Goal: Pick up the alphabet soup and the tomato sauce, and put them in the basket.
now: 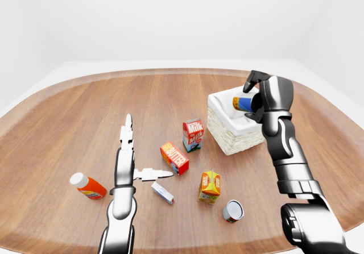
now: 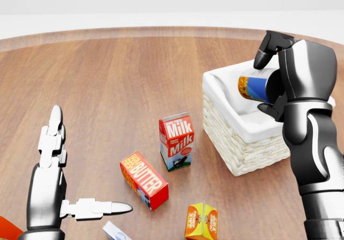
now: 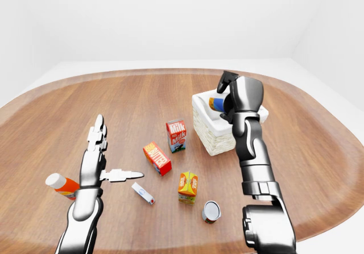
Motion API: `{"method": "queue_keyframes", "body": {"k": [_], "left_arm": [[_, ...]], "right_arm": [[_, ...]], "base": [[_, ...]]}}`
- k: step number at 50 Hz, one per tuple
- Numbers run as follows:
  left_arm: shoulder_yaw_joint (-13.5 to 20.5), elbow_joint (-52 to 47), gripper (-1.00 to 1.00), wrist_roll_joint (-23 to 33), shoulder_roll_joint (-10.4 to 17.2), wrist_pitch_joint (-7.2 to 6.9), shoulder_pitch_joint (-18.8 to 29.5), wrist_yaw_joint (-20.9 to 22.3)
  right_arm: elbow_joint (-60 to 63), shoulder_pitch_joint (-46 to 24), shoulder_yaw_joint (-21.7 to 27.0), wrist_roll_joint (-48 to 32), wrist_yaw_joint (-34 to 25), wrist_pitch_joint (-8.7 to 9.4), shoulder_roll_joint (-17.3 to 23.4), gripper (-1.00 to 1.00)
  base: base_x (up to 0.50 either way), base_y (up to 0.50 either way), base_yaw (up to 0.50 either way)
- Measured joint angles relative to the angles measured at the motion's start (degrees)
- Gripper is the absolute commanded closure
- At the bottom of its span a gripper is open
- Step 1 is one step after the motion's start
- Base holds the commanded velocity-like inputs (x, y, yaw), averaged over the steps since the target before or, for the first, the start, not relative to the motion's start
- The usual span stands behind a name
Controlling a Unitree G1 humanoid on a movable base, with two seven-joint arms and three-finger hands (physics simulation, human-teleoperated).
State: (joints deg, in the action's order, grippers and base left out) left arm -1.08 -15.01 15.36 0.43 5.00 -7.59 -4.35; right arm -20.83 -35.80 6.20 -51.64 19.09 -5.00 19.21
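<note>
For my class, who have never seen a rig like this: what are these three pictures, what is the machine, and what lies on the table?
These are simulator renders from three cameras on a humanoid robot's head, looking out over its own arms: a left-eye, a right-eye and a closer head view. The right hand holds a can over the white basket. The left hand is open and empty above the wooden table. On the table lie a milk carton, a butter box, an orange juice carton, a second can standing upright, a bottle with a white cap and a small white box.
</note>
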Motion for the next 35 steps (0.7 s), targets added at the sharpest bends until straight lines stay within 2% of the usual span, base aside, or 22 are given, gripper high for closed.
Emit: {"method": "queue_keyframes", "body": {"k": [17, 35], "left_arm": [[-0.1, -0.2, -1.0, 0.1, 0.0, 0.0, -0.1, 0.0], [-0.1, 0.0, -1.0, 0.1, 0.0, 0.0, 0.0, -0.1]], "right_arm": [[-24.8, -12.0, -3.7, -5.1, 10.9, 0.0, 1.3, 1.0], [-46.7, -22.3, -7.4, -9.7, 10.9, 0.0, 0.9, 1.0]], "base": [[0.0, 0.0, 0.0], [0.0, 0.0, 0.0]]}}
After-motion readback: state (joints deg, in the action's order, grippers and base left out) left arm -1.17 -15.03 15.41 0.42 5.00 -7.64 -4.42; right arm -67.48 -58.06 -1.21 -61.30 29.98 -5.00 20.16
